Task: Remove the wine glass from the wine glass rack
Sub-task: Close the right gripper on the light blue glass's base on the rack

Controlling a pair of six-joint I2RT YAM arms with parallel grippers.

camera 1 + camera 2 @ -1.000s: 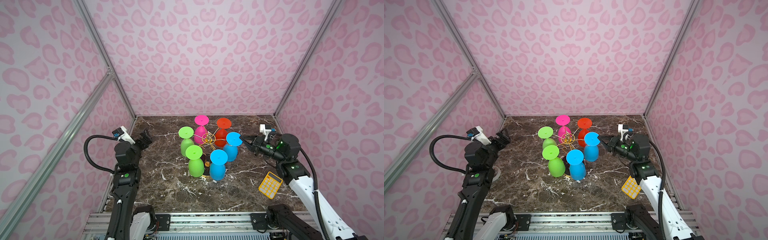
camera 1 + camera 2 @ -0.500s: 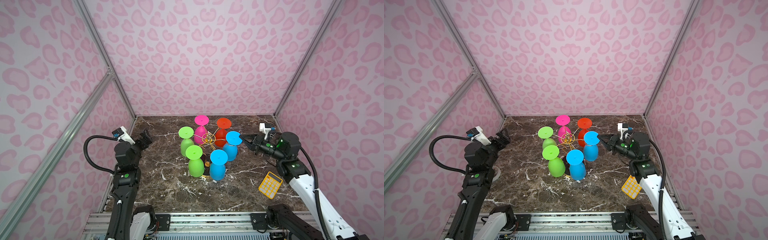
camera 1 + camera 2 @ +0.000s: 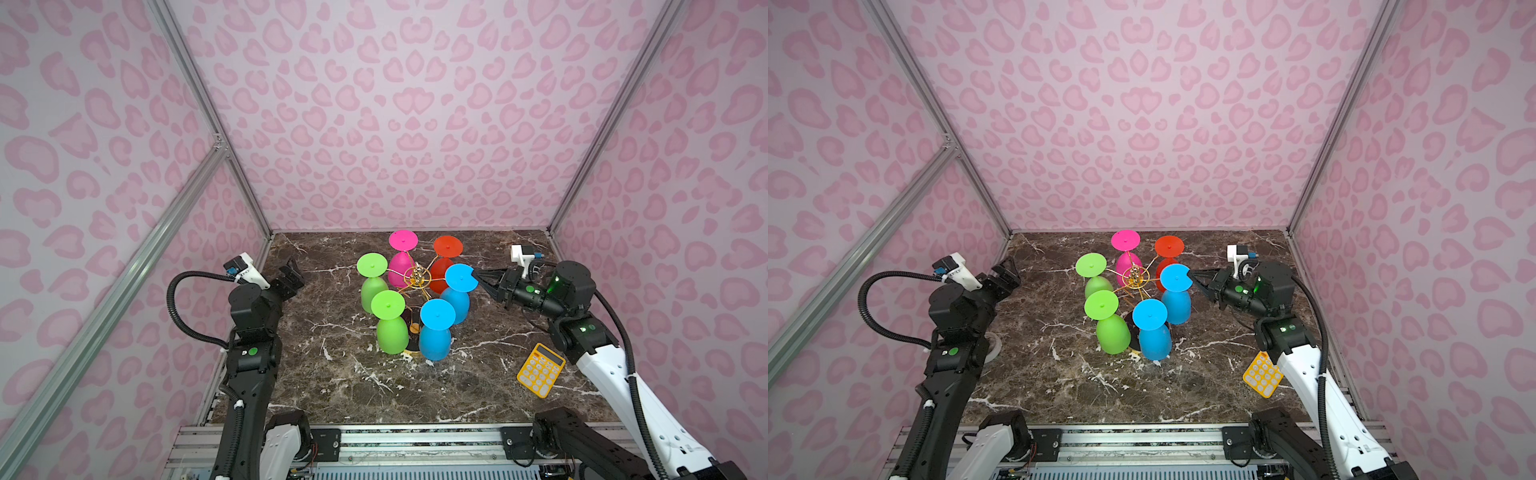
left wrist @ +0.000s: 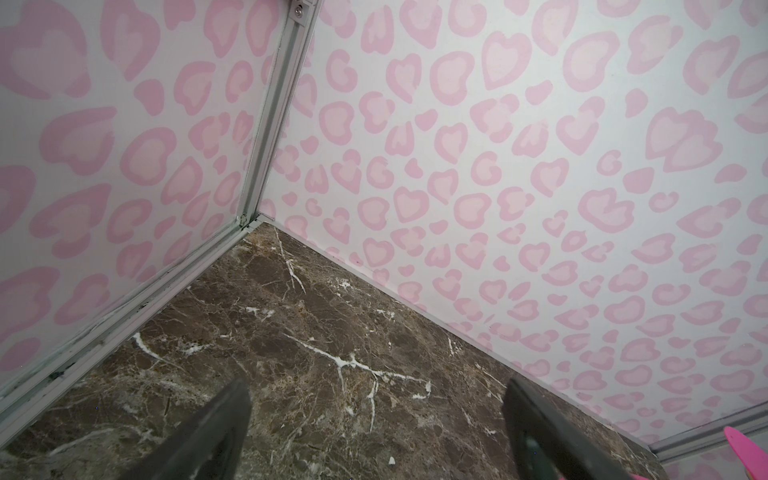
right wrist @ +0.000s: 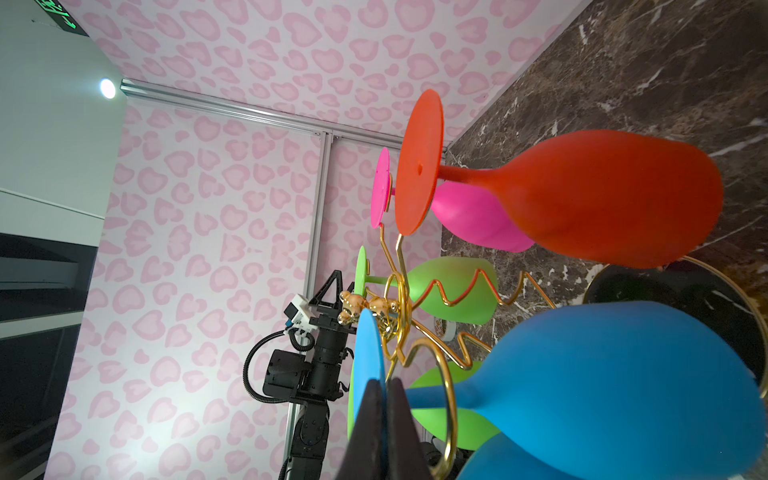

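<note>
The wine glass rack (image 3: 415,277) (image 3: 1133,276) (image 5: 399,316) is a gold wire stand on a black base, mid-table. Several coloured glasses hang upside down from its arms. The blue wine glass (image 3: 456,305) (image 3: 1176,305) (image 5: 623,374) hangs on the arm nearest the right side, its stem inside a gold loop. My right gripper (image 3: 477,277) (image 3: 1192,276) (image 5: 384,386) is shut on the edge of that glass's flat blue foot (image 5: 368,353). My left gripper (image 3: 291,274) (image 3: 1005,276) (image 4: 376,386) hangs open over bare marble at the left, well away from the rack.
Pink (image 3: 402,266), red (image 3: 446,249), two green (image 3: 390,330) and a second blue glass (image 3: 434,340) crowd round the rack. A yellow calculator (image 3: 540,370) (image 3: 1262,374) lies by the right arm. Pink patterned walls close in on three sides.
The right arm's forearm has shifted very slightly; its grip on the blue foot is the same. The left arm has not moved.
</note>
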